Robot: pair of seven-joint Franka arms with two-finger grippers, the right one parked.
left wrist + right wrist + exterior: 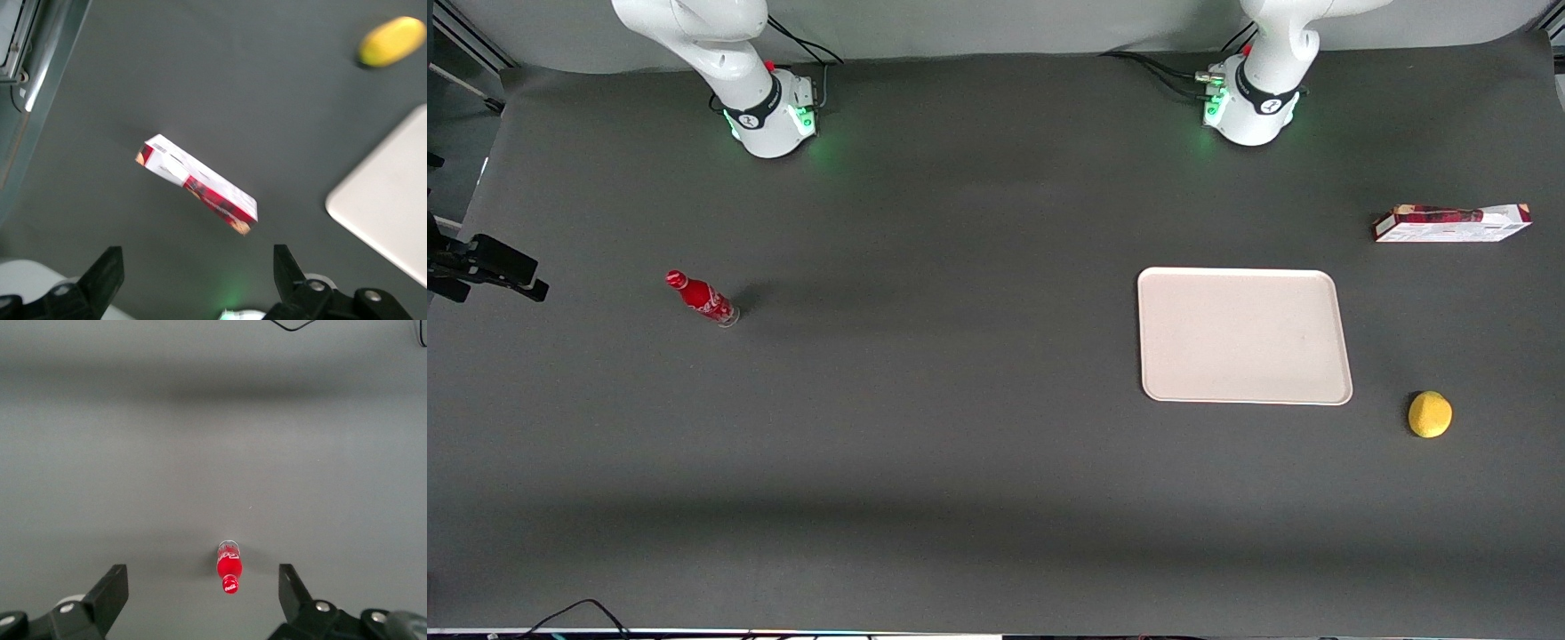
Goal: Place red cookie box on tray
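Red cookie box [1452, 223] lies on its long side on the dark surface [960, 444], toward my working arm's end, farther from the front camera than the tray [1244, 335] and well apart from it. In the wrist view the box [198, 183] sits apart from everything, printed red face up, white panel turned sideways. That narrow upward edge looks like the natural place to pinch across.

My hand [198, 280] hangs high above the surface, fingers [107, 273] spread wide with nothing between them. The box shows ahead of the gap rather than inside it, and angled to the finger line, so I judge that a wrist turn and a descent are both needed before closing.

Tray is bare, flat on the surface, one rounded corner [387, 200] visible from the wrist. A lemon [1430, 414] rests just beside the tray's nearer corner, off any likely carry path. A small red bottle [703, 299] stands toward the parked arm's end.

Task status: not started; approach phase.
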